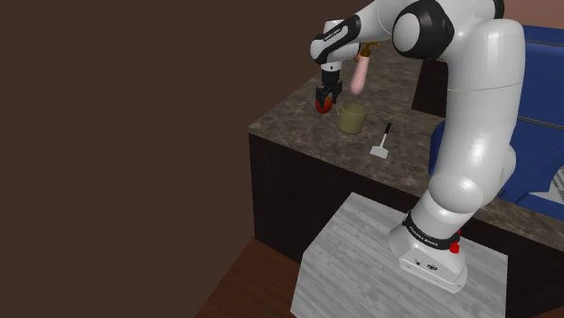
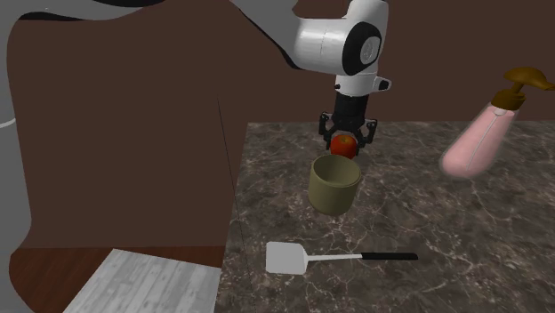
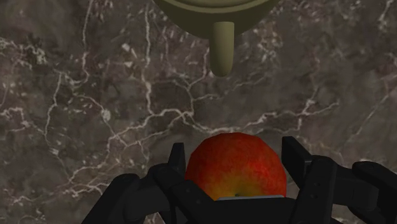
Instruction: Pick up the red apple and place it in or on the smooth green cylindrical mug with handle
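My black gripper [image 1: 324, 99] is open around the red apple [image 1: 322, 107], which rests on the dark marble counter [image 1: 298, 126]. The olive-green mug [image 1: 352, 117] stands upright just to the shoulder view's right of the apple. In the second exterior view the apple [image 2: 345, 145] rests on the counter between the open fingers, behind the open mug [image 2: 333, 185]. In the wrist view the fingers [image 3: 296, 159] stand open on both sides of the apple. The mug's handle [image 3: 222, 48] points toward the gripper [image 3: 235, 170].
A white spatula with a black handle [image 2: 302, 259] lies on the counter in front of the mug. A pink pump bottle [image 2: 485, 138] leans tilted at the second exterior view's right. The counter's edge [image 2: 233, 222] drops to a wood floor. A blue sofa [image 1: 542, 72] stands behind the arm.
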